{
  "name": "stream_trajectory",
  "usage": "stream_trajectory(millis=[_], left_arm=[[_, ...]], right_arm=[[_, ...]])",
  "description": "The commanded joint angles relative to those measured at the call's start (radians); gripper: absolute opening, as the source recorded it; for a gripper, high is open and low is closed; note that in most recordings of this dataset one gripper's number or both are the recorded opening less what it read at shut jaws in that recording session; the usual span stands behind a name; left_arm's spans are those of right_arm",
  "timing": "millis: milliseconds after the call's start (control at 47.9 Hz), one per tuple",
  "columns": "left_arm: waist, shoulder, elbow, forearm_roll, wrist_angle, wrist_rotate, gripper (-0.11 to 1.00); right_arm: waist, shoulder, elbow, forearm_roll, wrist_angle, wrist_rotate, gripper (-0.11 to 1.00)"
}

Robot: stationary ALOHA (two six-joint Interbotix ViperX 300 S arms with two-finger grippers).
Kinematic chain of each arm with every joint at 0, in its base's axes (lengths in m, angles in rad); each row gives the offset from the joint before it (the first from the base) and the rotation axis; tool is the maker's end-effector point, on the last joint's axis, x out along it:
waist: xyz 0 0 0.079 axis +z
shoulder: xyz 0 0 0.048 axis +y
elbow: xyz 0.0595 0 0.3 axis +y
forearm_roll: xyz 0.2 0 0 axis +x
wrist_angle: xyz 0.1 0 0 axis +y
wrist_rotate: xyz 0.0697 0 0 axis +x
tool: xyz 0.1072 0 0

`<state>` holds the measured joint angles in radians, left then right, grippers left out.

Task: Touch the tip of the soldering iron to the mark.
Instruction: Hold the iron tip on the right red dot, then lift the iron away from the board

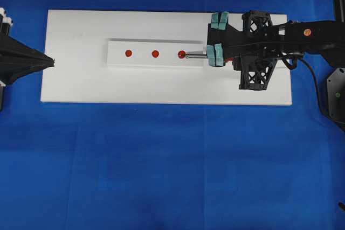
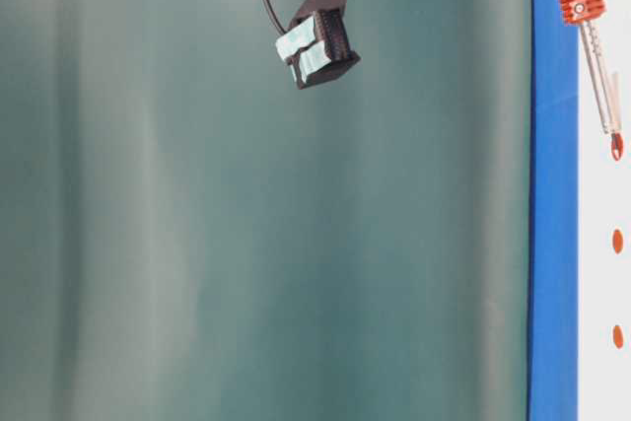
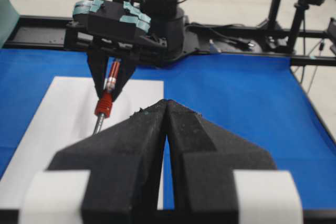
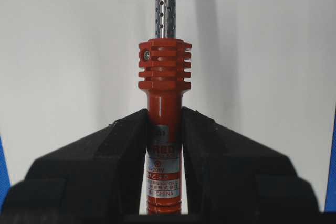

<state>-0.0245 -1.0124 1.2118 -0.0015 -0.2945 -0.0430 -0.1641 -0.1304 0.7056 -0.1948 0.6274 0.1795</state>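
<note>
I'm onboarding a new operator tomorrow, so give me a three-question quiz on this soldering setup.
1. True or false: the right gripper has its jaws closed on the red handle of the slim soldering iron.
2. How many round red marks sit on the long white strip? A) two B) three C) four
3. Fill in: in the overhead view, the iron's silver tip reaches the ___most red mark.

Key
1. True.
2. B.
3. Right. The left gripper, jaws together, sits at the left edge of the white rectangular board, holding nothing.
</note>
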Motion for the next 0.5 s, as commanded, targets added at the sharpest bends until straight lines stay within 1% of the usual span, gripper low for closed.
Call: stream_trajectory(millis=[0, 272, 481], left_arm=[[-0.003, 0.005, -0.015, 0.003, -0.008, -0.005, 0.0], [-0.003, 0.006, -0.015, 0.003, -0.008, -0.015, 0.0], [-0.003, 0.006, -0.014, 0.003, -0.008, -0.015, 0.0]], right_arm=[[-0.002, -0.009, -0.011, 0.0, -0.005, 0.0, 0.06], [-0.002, -0.02, -0.023, 0.0, 0.009, 0.0, 0.06], [-0.002, -0.109, -0.075, -0.002, 0.091, 0.0, 0.06]])
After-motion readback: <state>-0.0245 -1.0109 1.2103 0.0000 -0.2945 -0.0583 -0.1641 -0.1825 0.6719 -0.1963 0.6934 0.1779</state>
